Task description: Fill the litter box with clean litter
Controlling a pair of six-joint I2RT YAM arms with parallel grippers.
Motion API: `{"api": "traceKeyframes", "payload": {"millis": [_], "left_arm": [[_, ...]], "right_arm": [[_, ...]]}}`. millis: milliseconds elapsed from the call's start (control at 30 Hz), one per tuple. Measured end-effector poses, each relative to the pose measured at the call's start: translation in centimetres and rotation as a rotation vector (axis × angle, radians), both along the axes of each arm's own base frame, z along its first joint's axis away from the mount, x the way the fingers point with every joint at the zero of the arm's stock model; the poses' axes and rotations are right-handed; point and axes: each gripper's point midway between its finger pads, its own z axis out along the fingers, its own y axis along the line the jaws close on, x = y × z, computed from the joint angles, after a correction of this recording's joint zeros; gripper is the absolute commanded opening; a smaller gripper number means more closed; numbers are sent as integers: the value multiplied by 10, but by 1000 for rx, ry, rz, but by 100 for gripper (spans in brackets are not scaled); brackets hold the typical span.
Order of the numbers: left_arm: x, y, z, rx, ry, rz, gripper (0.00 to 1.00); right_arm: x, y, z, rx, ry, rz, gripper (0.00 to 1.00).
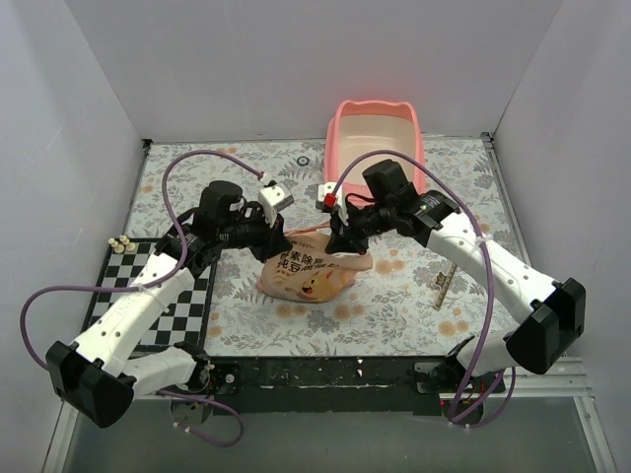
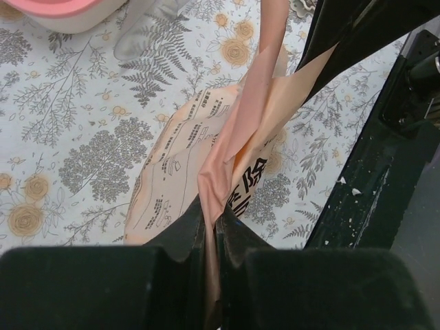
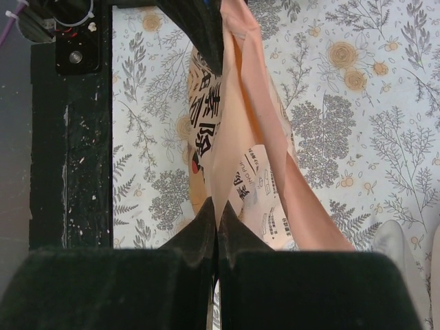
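Top view: litter box (image 1: 418, 136) stands at the far edge of the desk (image 1: 197, 187), right of centre, just behind the right arm's wrist. Its cream-pink inner base is visible, and no granules can be made out. The printed orange-tan bag (image 1: 308, 276) sits near the middle of the desk between the two arms, well apart from the box, with its body resting on the floral cloth and its top film drawn upward. Left pincer (image 1: 273, 239) is closed tight on a twisted fold of that film; in the left wrist view the fingers (image 2: 185, 237) meet with the film pinched between them. Right pincer (image 1: 341, 236) is likewise clamped on the bag's top, fingers (image 3: 199, 227) pressed together over the film. A taut strip of film runs between the two pincers. Checkerboard mat (image 1: 187, 296) lies under the left arm.
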Motion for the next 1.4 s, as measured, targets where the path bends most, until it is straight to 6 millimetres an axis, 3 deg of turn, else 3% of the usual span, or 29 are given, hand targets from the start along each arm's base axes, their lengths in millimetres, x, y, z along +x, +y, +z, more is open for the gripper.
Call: {"api": "traceKeyframes", "payload": {"millis": [267,500,933,1000,1100,1267,1400], "left_arm": [[20,7,3,42,-91,81,0],[43,24,6,140,-236,135,0],[58,29,17,106,-323,154,0],[57,28,13,99,-331,154,0],[57,34,3,95,-358,183,0],[44,43,3,44,-461,218,0],[41,50,3,31,-498,256,0]], "right_arm": [[17,9,5,3,-39,-89,1],[31,31,13,-57,-132,-155,1],[14,45,19,-73,-186,-273,2],[12,47,15,-69,-182,-277,26],[7,52,5,-65,-168,-270,46],[-1,49,13,-28,-199,-255,58],[17,25,43,46,-241,-320,60]]}}
